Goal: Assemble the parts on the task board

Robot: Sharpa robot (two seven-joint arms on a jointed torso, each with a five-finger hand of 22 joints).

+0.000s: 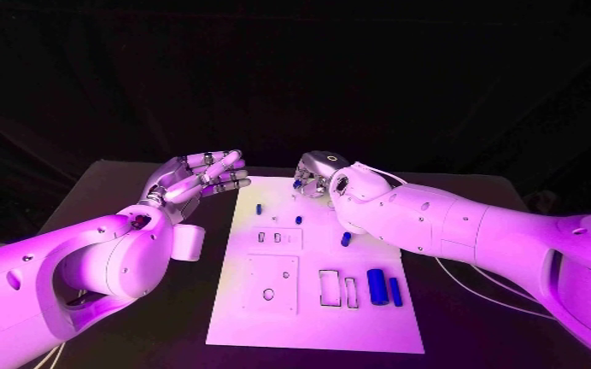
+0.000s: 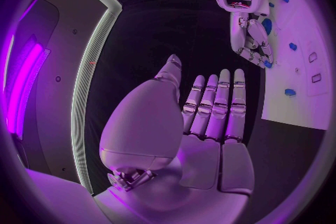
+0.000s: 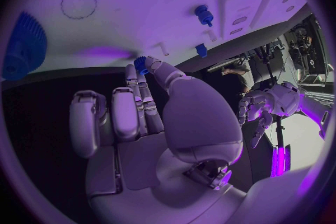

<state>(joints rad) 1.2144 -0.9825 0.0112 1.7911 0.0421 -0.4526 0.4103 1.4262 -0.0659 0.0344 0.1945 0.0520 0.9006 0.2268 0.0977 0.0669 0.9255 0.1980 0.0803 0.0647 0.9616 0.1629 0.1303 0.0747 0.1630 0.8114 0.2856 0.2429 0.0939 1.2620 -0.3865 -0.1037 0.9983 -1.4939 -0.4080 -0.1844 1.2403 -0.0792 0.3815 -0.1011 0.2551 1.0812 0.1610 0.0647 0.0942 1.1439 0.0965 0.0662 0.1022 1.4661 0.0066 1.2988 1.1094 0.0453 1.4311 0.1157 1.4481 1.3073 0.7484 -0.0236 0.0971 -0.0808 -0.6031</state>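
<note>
Evidently ready to seat it, the right hand (image 1: 323,172) pinches a small blue part (image 3: 142,63) over the task board's (image 1: 247,318) upper edge; the left hand (image 1: 197,179) waits empty, fingers apart, upper left.

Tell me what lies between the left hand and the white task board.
In the head view, only bare black table separates the left hand from the task board; the left wrist view shows the same dark gap.

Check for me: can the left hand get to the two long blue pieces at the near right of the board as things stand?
Probably not easily. The left hand hovers open off the board's far left edge, the long blue pieces lie across it, and the right arm stretches just above them.
</note>
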